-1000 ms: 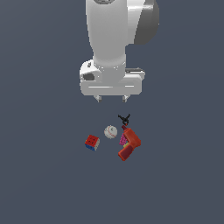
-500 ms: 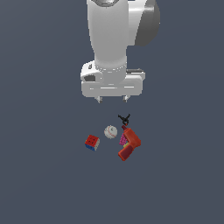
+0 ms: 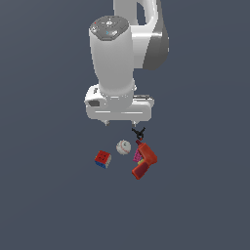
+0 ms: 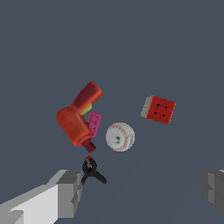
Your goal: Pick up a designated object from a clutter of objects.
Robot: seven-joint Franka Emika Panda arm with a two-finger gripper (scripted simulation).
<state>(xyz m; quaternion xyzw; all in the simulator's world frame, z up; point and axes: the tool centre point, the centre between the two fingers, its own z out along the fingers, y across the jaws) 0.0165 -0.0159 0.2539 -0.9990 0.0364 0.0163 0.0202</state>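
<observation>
The puzzle cube, with gridded red, blue and white faces, lies on the dark floor at the exterior view's left end of the clutter; the wrist view shows its red face. Beside it are the white baseball, the pink piece, the orange-red toy drill and the small black clamp. My gripper hangs open and empty above the clutter, over the clamp and baseball, with the cube off to its side.
The floor is a plain dark grey surface. The white arm rises above the clutter.
The arm has shifted slightly toward the exterior view's left. The objects have not moved.
</observation>
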